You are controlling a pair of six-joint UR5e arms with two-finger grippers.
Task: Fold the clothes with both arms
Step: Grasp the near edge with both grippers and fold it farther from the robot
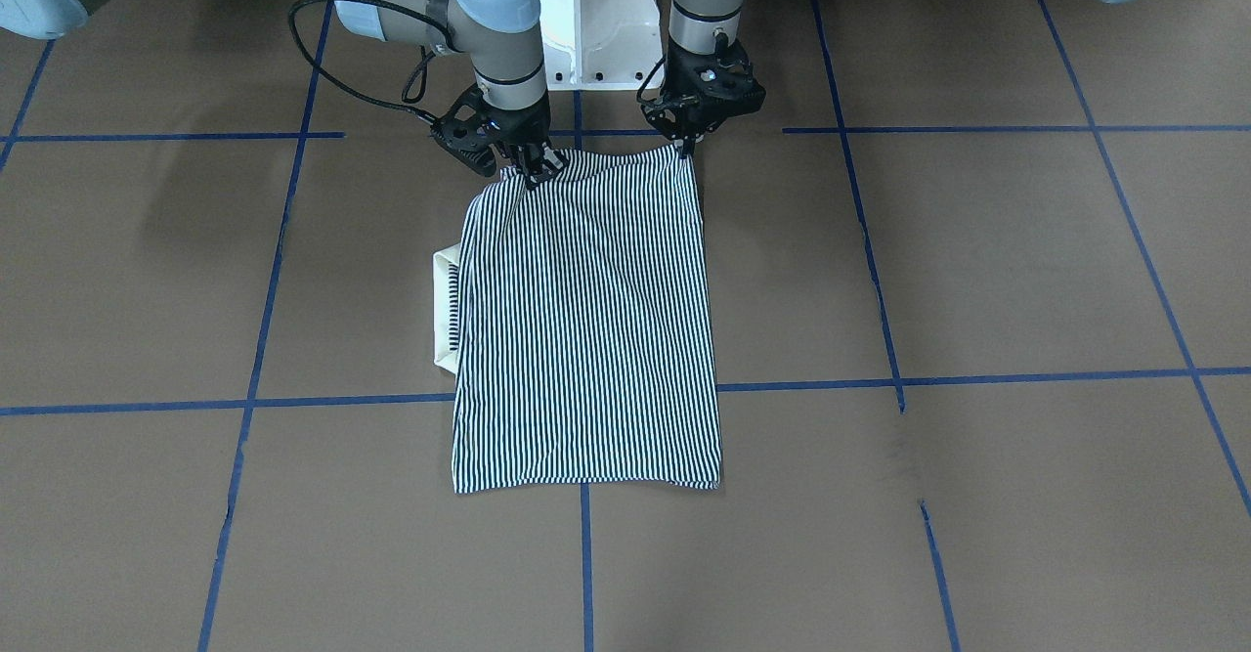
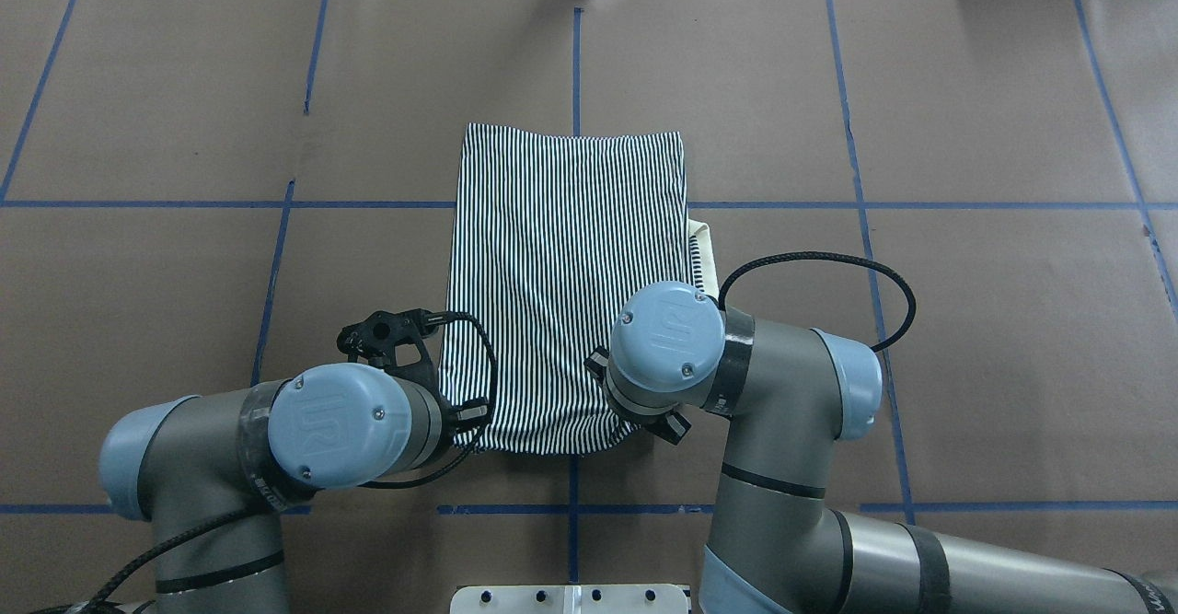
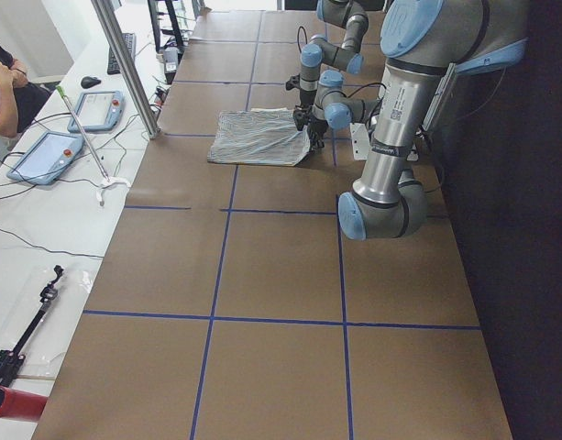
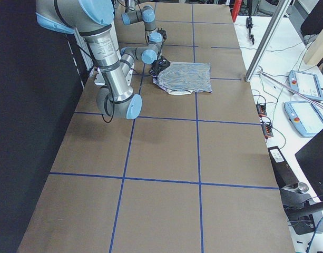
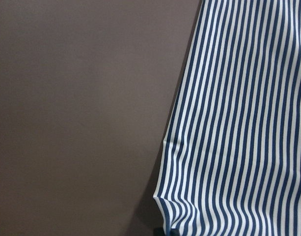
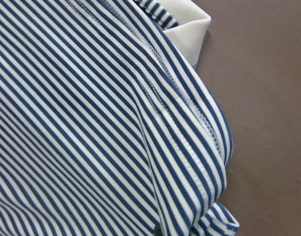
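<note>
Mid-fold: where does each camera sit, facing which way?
Front-facing: across the table, facing the robot; left tool, right tool on polo shirt.
Overhead: behind the robot, looking forward-down; left arm, right arm.
Exterior left: table's left end; left arm nearest.
Exterior right: opposite end; right arm nearest.
Left wrist: down onto shirt's edge; no arm.
Right wrist: down onto shirt, collar; no arm.
Shared: front-facing and overhead show the collar.

I see a soft, matt navy-and-white striped knit polo shirt [image 1: 586, 339] with raised stitched seams; its plain white collar [image 6: 189, 24] is smoother, thicker cloth. My desk [image 1: 977, 261] is covered in flat, matt brown paper crossed by smooth blue tape lines [image 1: 977, 130]. The left arm [image 2: 193, 439] and right arm [image 2: 791, 393] are dull grey metal with faintly glossy light-blue plastic caps. The left hand [image 1: 687, 149] and right hand [image 1: 533, 175] are matt black; the black cables [image 2: 819, 254] look rubbery.
</note>
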